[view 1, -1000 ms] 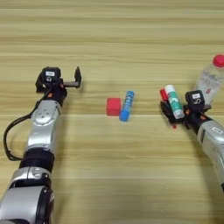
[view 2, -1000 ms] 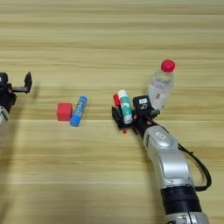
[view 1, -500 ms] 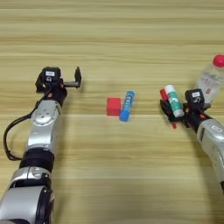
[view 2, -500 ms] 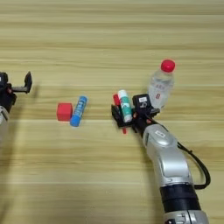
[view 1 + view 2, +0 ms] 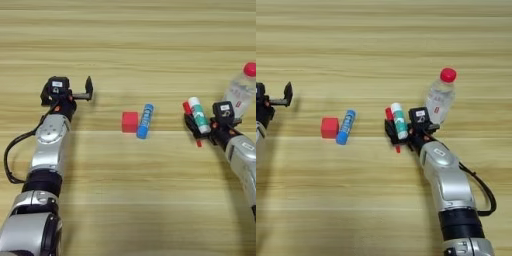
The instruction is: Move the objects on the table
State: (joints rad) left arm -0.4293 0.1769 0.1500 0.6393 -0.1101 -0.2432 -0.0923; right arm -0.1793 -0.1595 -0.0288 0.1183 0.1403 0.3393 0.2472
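Our table fills the whole frame, bare across its upper band and across the lower middle between our two arms, so we judge there is open room to move things up or down without reaching an edge; no table edge shows in either view. Over the last second only our right arm has shifted slightly: our left arm and every object sit where they were, so we read this as no move of the objects begun yet. The clear bottle stands at middle right, red cap up, just beside our right hand. That hand rests at the white-and-green tube and the thin red marker, which lie side by side and touching; black fingers flank them, but we cannot tell whether they are pressing on either one. Our left hand waits at middle left, well apart from everything, its fingers spread with nothing between them. At the centre the blue tube lies tilted, just right of the small red cube, almost touching it.
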